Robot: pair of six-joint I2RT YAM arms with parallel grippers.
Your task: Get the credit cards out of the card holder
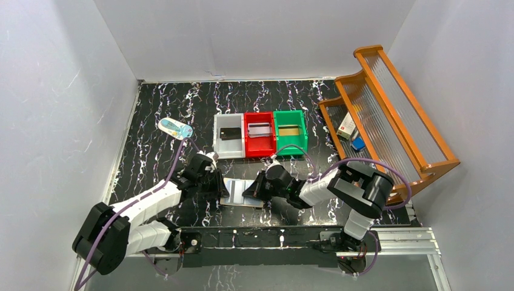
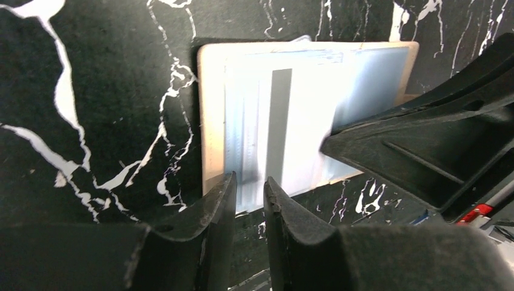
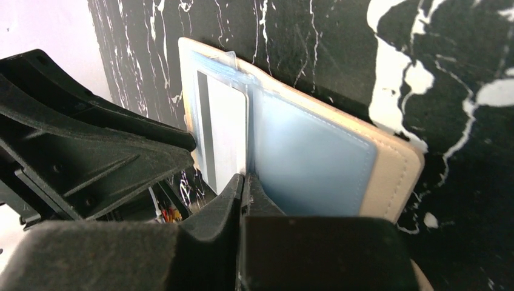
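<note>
With the card holder [image 3: 394, 163] lying open between the arms and a striped credit card [image 3: 224, 133] showing in its left half, extraction looked under way — left gripper [image 2: 248, 185] narrowly parted at the card's edge, right gripper [image 3: 244, 182] pinched tight by the fold — so the next move likely called for sliding the card clear while pinning the wallet.

We saw a black table [image 1: 142, 159] veined with white like marble. Near its front edge the card holder [image 1: 242, 193] lay open and flat, its pale blue inner pockets facing up. Farther back, a white bin [image 1: 218, 142], a red bin [image 1: 260, 154] and a green bin [image 1: 291, 145] stood touching in a row. A flat blue-and-white package [image 1: 175, 128] lay to their left. A wooden rack [image 1: 445, 163] stood at the right edge.
</note>
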